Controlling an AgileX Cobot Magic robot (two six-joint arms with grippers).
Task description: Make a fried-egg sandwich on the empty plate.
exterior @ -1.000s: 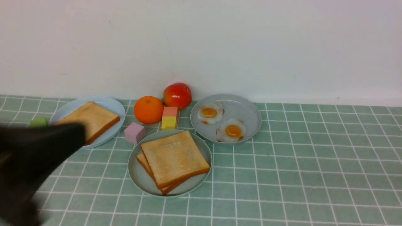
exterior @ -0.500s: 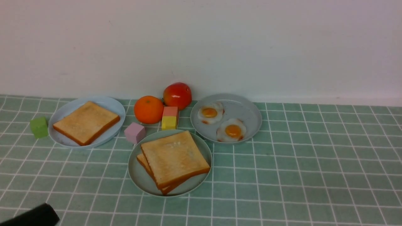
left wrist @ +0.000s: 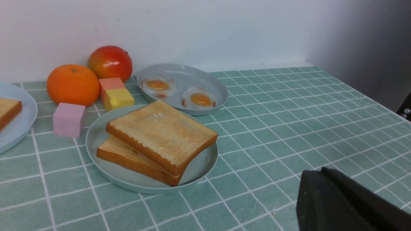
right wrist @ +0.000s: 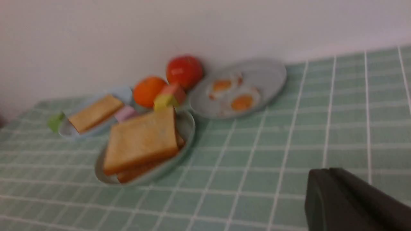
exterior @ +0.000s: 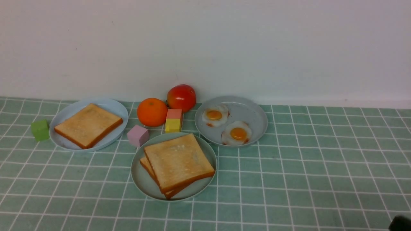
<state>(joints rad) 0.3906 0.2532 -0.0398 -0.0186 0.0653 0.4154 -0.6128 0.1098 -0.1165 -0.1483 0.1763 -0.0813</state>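
Two golden toast slices lie stacked on the mint-green plate at the middle of the table; what lies between them is hidden. Behind it to the right, a grey plate carries two fried eggs. My left gripper is shut and empty, high over the tiles in front of the stack, and is out of the front view. My right gripper is shut and empty too; only a dark tip of it shows at the front view's bottom right corner.
A light-blue plate at the left holds one toast slice, with a green cube beside it. An orange, a red apple, a pink cube and a pink-on-yellow block pair crowd behind the mint-green plate.
My left arm has drawn back from in front of the light-blue plate and left the front view at the lower left. The right gripper's tip has entered at the bottom right.
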